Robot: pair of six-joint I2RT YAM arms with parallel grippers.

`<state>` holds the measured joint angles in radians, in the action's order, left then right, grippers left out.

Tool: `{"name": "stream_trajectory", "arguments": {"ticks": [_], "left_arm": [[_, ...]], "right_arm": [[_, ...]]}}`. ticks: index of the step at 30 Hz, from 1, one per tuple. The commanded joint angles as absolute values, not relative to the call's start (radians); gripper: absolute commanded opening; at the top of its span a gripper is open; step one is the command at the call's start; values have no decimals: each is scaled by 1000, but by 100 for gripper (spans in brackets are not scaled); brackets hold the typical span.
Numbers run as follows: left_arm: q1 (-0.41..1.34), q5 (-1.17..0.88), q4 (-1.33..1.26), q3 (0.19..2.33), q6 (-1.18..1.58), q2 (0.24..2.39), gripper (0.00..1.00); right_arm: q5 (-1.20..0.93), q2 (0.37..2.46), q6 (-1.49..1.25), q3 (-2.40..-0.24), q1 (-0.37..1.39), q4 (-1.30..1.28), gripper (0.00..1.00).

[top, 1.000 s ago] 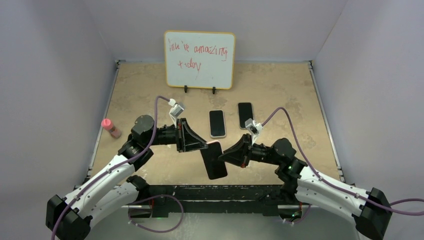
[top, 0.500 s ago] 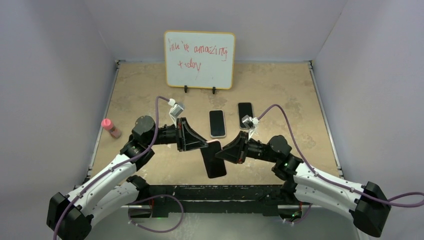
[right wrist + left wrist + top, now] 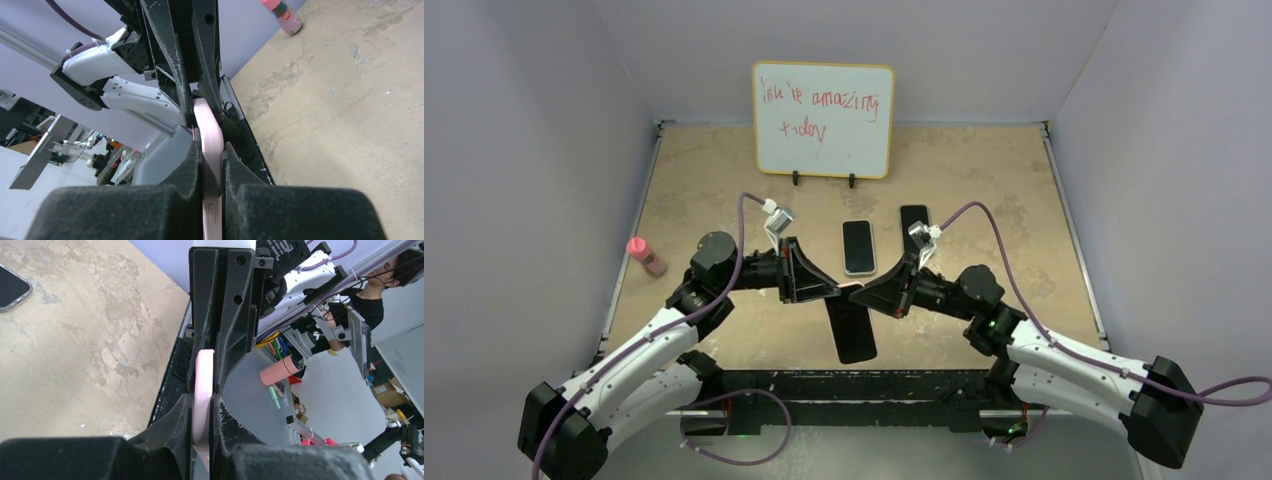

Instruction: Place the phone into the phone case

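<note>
Tabletop (image 3: 984,200); pink case (image 3: 212,140) in both claws (image 3: 836,291) (image 3: 869,297)

Left pincer (image 3: 838,290) and right pincer (image 3: 868,296) meet tip-to-tip, both clamped.

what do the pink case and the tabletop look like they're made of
The pink rounded phone case looks like soft matte silicone or rubbery plastic: even colour, no glare, rounded edges, moulded side button. The tan mottled tabletop looks like matte stone-patterned laminate or cork-like board: blotchy, dull, no reflections; which is unclear.
</note>
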<state>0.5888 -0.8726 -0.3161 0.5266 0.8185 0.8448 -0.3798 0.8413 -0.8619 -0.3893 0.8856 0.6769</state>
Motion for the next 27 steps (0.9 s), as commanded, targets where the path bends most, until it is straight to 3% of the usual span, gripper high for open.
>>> {"name": "stream_trajectory", "arguments": {"ticks": [1,9,10,11,13,16,20,27], "left_arm": [[597,-837,-324,547,814,837,0],[597,-787,-192,598,774,829,0],[597,-774,-168,605,773,830,5],[597,-753,-139,617,772,829,18],[597,-719,-99,630,772,822,52],[596,-703,-81,639,779,804,68],[597,-707,-74,629,774,803,74],[597,-723,-160,565,806,828,76]], "right_arm": [[-305,855,-867,-431,888,743,0],[-216,810,-833,-460,888,594,0],[-217,810,-836,-462,888,589,0],[-209,807,-845,-460,888,593,0],[-185,799,-876,-450,888,595,0],[-122,775,-907,-426,887,607,0],[-47,753,-953,-399,888,660,0],[-19,794,-1013,-381,888,818,0]]}}
